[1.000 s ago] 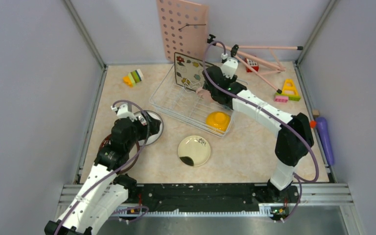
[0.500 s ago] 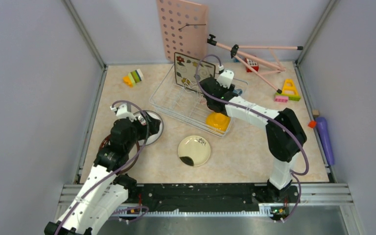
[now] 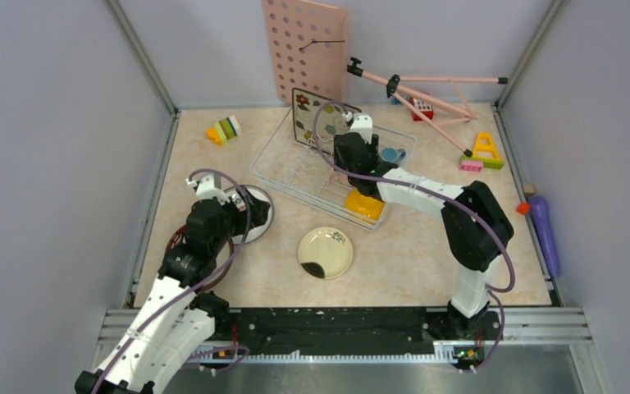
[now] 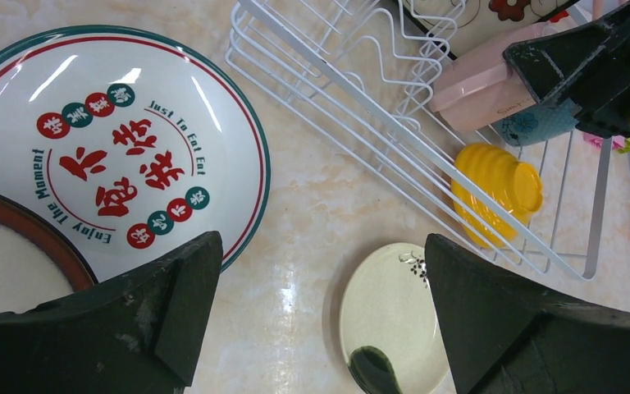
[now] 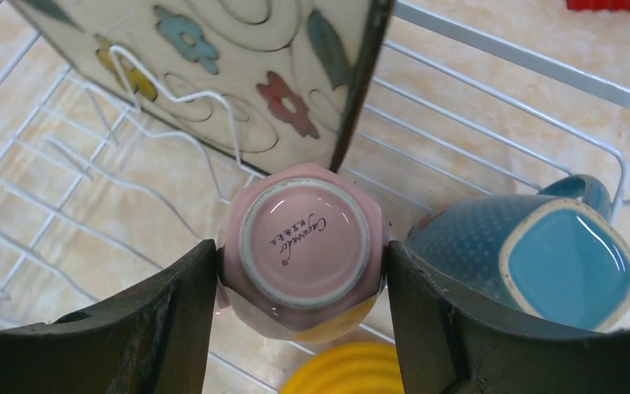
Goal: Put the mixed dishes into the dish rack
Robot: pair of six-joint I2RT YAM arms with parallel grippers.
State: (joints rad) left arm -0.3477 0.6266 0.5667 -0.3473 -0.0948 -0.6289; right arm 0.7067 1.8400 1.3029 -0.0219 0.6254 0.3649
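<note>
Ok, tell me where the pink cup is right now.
In the right wrist view, the pink cup is gripped base-up by the right end effector over the dish rack, against the square flowered plate, with the blue cup on its right.

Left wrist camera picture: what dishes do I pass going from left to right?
White round plate with teal rim and red writing → cream round plate with black blotch → yellow ribbed bowl.

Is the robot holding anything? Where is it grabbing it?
The right gripper holds the pink cup, with its jaws pressed on two opposite sides of the cup. The left gripper is open and holds nothing.
</note>
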